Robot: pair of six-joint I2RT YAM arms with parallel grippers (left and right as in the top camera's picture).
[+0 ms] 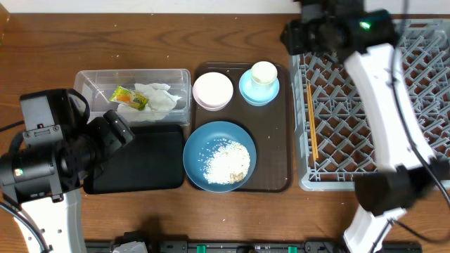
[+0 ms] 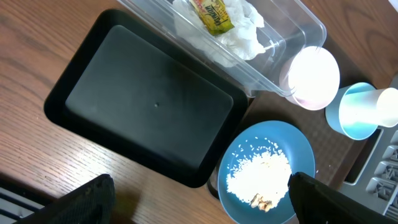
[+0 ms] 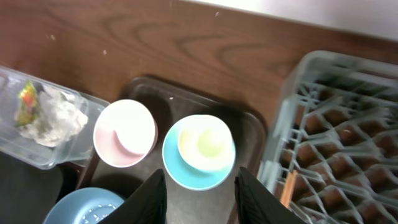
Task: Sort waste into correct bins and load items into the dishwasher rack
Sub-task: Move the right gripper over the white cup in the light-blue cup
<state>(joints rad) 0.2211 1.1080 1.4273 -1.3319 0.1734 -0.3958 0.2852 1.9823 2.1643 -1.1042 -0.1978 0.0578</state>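
Hovering my right end effector (image 3: 200, 186) directly over the cup (image 3: 205, 142); fingers part open, holding nothing. Cup stands upright inside the light-blue bowl (image 3: 175, 169), both on the brown tray (image 3: 249, 134).

Judgement: cup is light, rigid and glazed-looking, so probably slick and breakable. Best hold is across the rim, one finger inside and one outside, or across the whole body if my span allows. The bowl may lift with it if the two stick, so go slowly.

White bowl (image 3: 124, 132) sits just beside the blue one; touching or not, I cannot tell. Rack (image 3: 339, 118) lies past the tray's far edge, with chopsticks (image 1: 311, 119) lying in it.

My left end effector (image 2: 199, 186) is wide and also empty, above the black tray (image 2: 149, 102), left of the dish (image 2: 300, 148). Dish carries loose rice (image 2: 258, 177).

Judgement: dish is heavy and stiff; grip it at the rim. Rice slides on any tilt, wanted only over a bin.

Farther off, the tub (image 2: 298, 28) holds napkin (image 2: 239, 34) and wrapper (image 2: 214, 14), both soft and light.
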